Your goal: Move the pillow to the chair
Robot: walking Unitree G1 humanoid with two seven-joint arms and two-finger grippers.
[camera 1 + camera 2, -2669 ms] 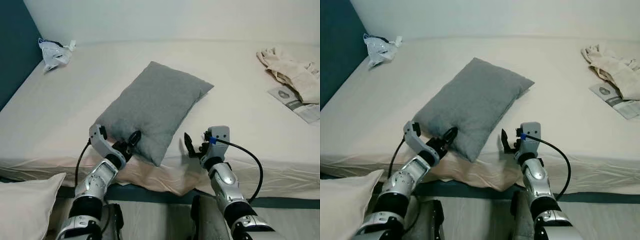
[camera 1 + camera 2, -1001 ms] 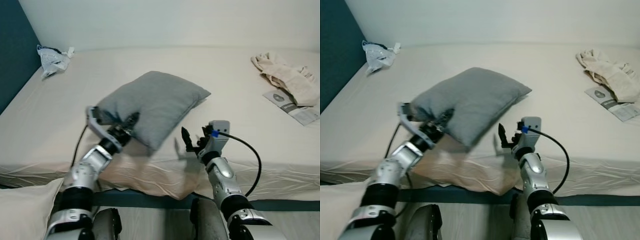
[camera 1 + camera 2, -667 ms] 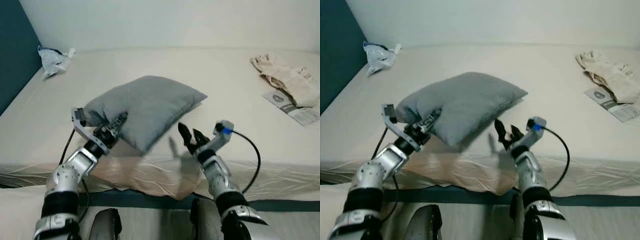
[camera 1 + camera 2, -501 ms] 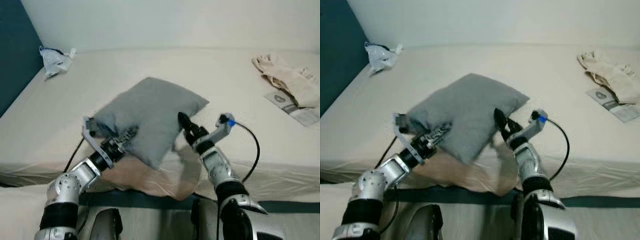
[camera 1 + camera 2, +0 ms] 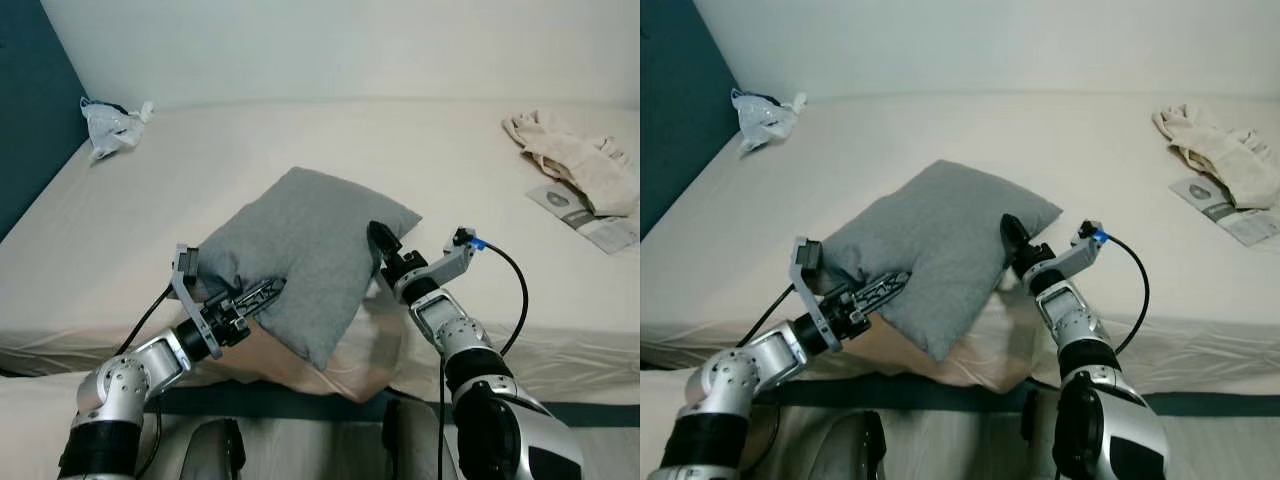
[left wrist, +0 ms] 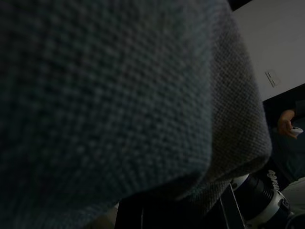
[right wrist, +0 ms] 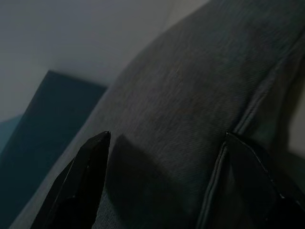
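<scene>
Since half a second ago the pillow (image 5: 300,255) has swung nearer; it sits mid-frame over the bed (image 5: 450,160) edge. Left pincer (image 5: 262,292) is clamped on its lower-left corner; right pincer (image 5: 381,243), spread wide, presses its right side. Gripping step: next, close and lift. Cloth (image 5: 570,158) lies upper right.

Grey woven pillow (image 6: 109,95) pressed close to the lens, dark; pale wall (image 6: 274,45) beyond; a person's hand (image 6: 287,125) at the edge.

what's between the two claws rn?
The grey pillow: left claw grips its near-left edge, right claw presses its right edge. Clear in both eye views.
</scene>
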